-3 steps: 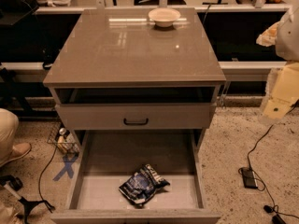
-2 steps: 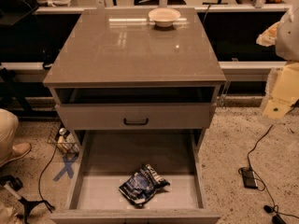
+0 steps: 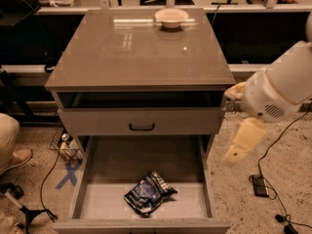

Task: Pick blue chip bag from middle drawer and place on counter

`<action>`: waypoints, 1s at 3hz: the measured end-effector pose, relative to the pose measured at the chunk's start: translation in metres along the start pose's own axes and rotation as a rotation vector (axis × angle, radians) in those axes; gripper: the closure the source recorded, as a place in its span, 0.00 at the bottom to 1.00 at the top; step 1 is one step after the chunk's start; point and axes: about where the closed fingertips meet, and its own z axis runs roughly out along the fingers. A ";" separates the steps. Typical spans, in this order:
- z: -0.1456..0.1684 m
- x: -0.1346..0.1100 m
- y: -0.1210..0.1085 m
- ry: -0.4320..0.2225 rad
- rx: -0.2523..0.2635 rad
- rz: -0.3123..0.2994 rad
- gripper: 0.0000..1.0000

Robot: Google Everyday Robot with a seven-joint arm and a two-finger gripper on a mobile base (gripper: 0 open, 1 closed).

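Note:
The blue chip bag lies crumpled on the floor of the open middle drawer, near its front edge. The glossy grey-brown counter tops the cabinet above. My gripper hangs on the white arm to the right of the cabinet, outside the drawer's right wall and above floor level. It is up and to the right of the bag and is not touching it.
A cream round bowl sits at the back of the counter. A shut grey drawer front with a black handle is above the open drawer. Cables and a black box lie on the floor at right. A wire basket and a person's leg are at left.
The arm has swung left and down from the right edge of the view toward the cabinet's right side. The bag, drawer and bowl have not moved.

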 end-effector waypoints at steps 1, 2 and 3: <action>0.084 -0.023 0.014 -0.153 -0.062 0.066 0.00; 0.077 -0.025 0.005 -0.153 -0.023 0.062 0.00; 0.091 -0.020 0.008 -0.152 -0.046 0.074 0.00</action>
